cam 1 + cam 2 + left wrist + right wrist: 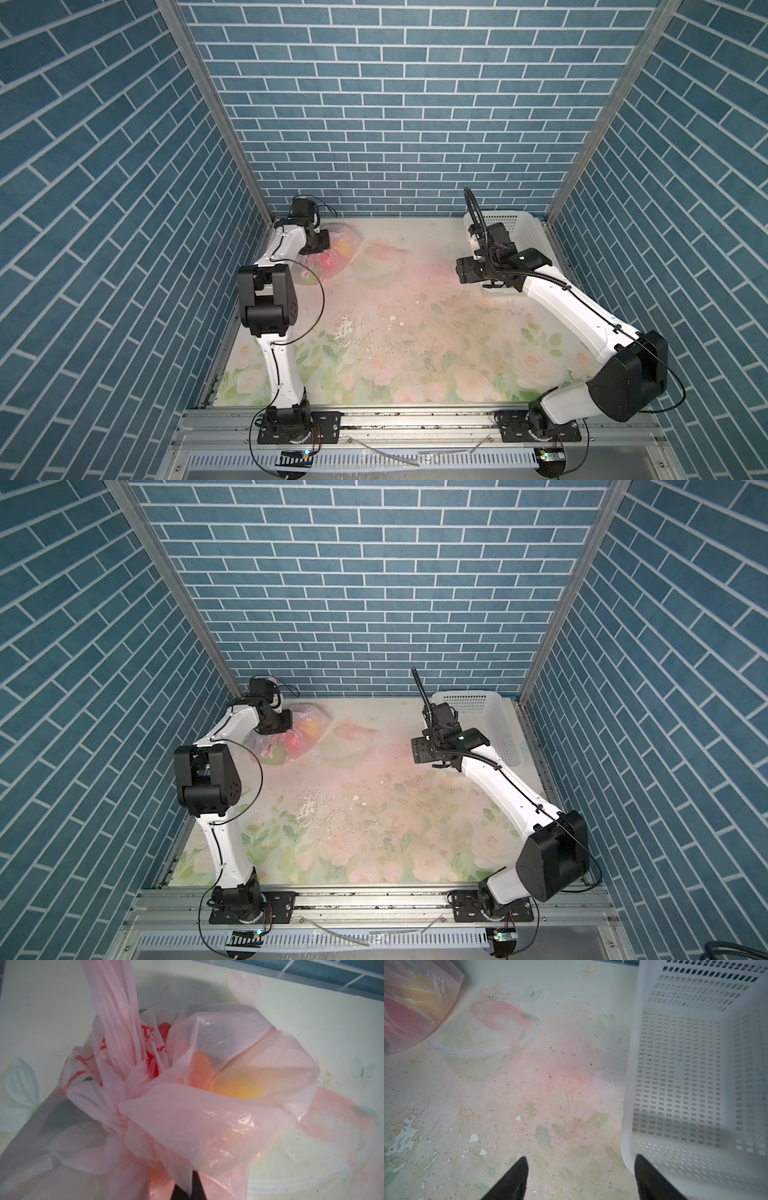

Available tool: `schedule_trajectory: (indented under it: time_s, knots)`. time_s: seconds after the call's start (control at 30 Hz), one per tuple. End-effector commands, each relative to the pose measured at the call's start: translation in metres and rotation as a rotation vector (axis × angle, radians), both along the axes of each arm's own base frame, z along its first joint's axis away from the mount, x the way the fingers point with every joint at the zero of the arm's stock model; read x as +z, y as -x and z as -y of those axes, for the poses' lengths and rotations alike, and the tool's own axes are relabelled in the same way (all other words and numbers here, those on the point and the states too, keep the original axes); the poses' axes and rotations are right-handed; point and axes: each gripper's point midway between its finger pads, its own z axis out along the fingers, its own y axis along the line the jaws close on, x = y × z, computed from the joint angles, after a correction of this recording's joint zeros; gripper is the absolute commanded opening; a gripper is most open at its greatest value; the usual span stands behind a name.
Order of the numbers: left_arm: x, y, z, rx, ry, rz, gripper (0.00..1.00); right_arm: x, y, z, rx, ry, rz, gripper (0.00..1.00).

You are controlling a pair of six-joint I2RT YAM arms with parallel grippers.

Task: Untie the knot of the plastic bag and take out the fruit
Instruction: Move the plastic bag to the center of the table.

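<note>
At the far left corner of the table (415,332), close to the back wall, lies the plastic bag (332,259), and my left pincer (318,245) is down on it; both top views show this (305,733). My left wrist view is nearly filled with pink film (228,1126). There my left pincer (190,1187) is closed narrow, its two dark fingertips (200,1185) nipping a fold of the bag between them. The knot (122,1113) is tied, a tight pink bunch just beside that fold, and a twisted pink strand (116,1012) stretches away from it. The fruit (239,1086) is inside the bag, showing through the film as blurred orange and yellow patches; in a top view a red piece (328,262) shows too.

My right pincer (467,270) hangs over the table on the right side, well apart from the bag. Its fingers stand wide (581,1178) and hold nothing. A white perforated basket (631,1084) sits just beside it, in the far right corner.
</note>
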Motion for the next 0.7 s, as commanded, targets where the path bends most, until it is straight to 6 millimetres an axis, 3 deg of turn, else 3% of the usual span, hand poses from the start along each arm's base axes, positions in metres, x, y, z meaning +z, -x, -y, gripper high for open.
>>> schedule_trajectory:
  time_s: [0.0, 0.2, 0.37, 0.67]
  knots:
    - [0.024, 0.012, 0.014, -0.003, 0.078, 0.040, 0.00, -0.005, 0.007, 0.004, -0.026, -0.010, -0.010, 0.80]
    - [0.023, 0.048, 0.040, -0.016, 0.156, 0.027, 0.00, -0.009, 0.010, 0.005, -0.034, -0.020, -0.009, 0.80]
    - [0.018, 0.087, 0.075, -0.072, 0.170, 0.001, 0.00, -0.012, 0.014, 0.006, -0.039, -0.027, -0.014, 0.80]
    - [0.004, 0.165, 0.177, -0.290, 0.165, -0.068, 0.00, -0.012, 0.022, 0.013, -0.046, -0.020, -0.008, 0.80]
